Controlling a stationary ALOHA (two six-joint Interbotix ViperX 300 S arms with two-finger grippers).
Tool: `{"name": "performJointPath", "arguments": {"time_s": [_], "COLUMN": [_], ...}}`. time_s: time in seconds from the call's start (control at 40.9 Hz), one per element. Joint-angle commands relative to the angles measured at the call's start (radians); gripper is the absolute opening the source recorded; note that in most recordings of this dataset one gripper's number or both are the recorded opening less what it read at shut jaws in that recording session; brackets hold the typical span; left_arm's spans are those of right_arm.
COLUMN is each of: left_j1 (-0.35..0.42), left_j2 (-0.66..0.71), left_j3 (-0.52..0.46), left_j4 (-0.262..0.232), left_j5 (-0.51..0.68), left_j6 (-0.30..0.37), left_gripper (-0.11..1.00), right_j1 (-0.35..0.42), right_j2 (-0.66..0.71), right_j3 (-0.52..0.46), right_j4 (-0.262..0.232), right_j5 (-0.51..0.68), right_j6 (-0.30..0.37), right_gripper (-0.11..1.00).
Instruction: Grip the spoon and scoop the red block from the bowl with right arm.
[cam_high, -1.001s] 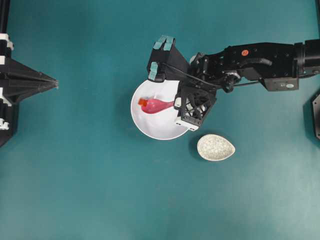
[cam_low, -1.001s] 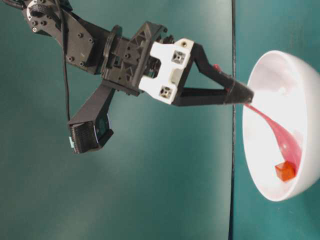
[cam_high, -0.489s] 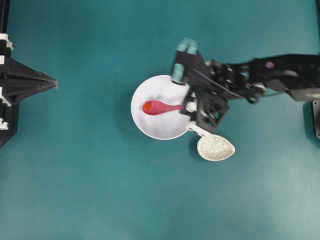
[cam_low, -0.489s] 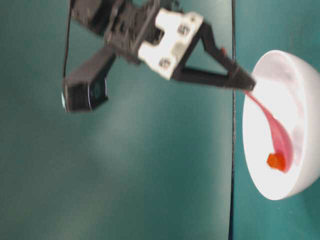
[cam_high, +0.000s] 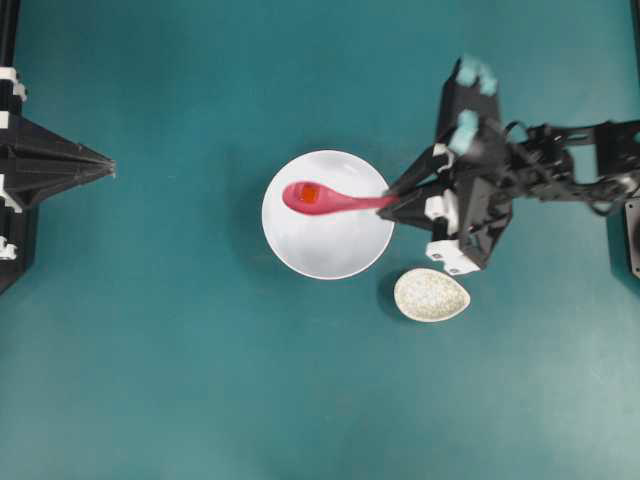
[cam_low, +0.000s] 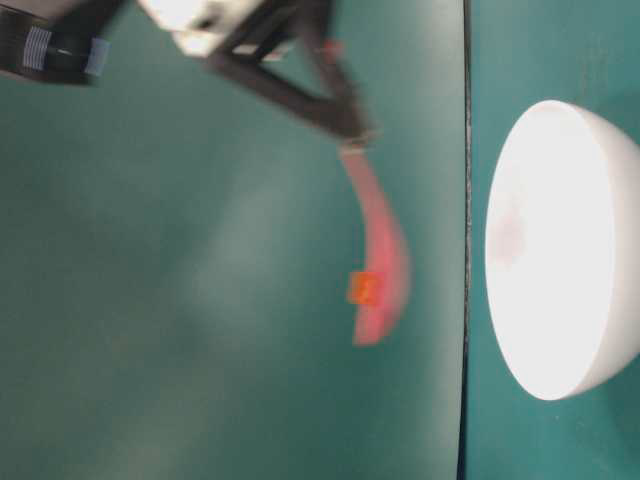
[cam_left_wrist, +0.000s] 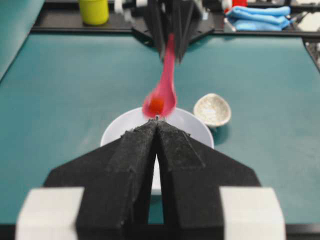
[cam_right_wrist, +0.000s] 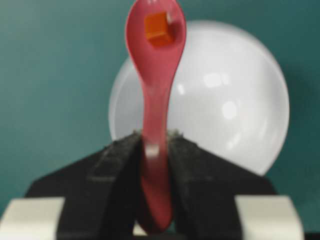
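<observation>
My right gripper (cam_high: 388, 202) is shut on the handle of the pink spoon (cam_high: 325, 199) and holds it level above the white bowl (cam_high: 330, 250). The red block (cam_high: 310, 193) lies in the spoon's scoop. The table-level view shows the spoon (cam_low: 385, 260) with the block (cam_low: 362, 288) lifted clear of the bowl (cam_low: 560, 250). The right wrist view shows the gripper (cam_right_wrist: 154, 140), the spoon (cam_right_wrist: 156, 65), the block (cam_right_wrist: 158, 28) and the bowl (cam_right_wrist: 235, 105) below. My left gripper (cam_high: 110, 167) is shut and empty at the far left; in the left wrist view it (cam_left_wrist: 157, 121) points at the spoon (cam_left_wrist: 162, 92) and bowl (cam_left_wrist: 117, 135).
A speckled grey-white egg-shaped dish (cam_high: 431, 294) lies just right of and below the bowl, under the right arm's wrist. It also shows in the left wrist view (cam_left_wrist: 212, 110). A yellow cup (cam_left_wrist: 93, 10) and blue cloth (cam_left_wrist: 257, 17) sit beyond the table's far edge.
The right gripper has drawn back to the right and risen. The spoon scooped the red block off the bowl's floor and lifted it out; the bowl is now empty.
</observation>
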Motion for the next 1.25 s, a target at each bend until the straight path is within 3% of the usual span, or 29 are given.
{"name": "performJointPath", "arguments": {"time_s": [0.0, 0.147, 0.293, 1.221], "left_j1": [0.003, 0.003, 0.003, 0.003], "left_j2": [0.009, 0.008, 0.000, -0.006], "left_j3": [-0.025, -0.025, -0.026, -0.028], "left_j4": [0.002, 0.002, 0.002, 0.002], "left_j5": [0.018, 0.061, 0.074, 0.066], "left_j6": [0.000, -0.003, -0.011, -0.011], "left_gripper": [0.00, 0.00, 0.00, 0.00], "right_j1": [0.002, 0.002, 0.002, 0.002], "right_j2": [-0.069, -0.120, -0.147, -0.144], "right_j3": [-0.051, -0.080, -0.089, -0.089], "right_j4": [-0.020, -0.055, -0.055, -0.061], "right_j5": [0.028, 0.094, 0.126, 0.100], "right_j6": [-0.005, -0.005, -0.002, -0.002], "right_gripper": [0.22, 0.22, 0.22, 0.22]}}
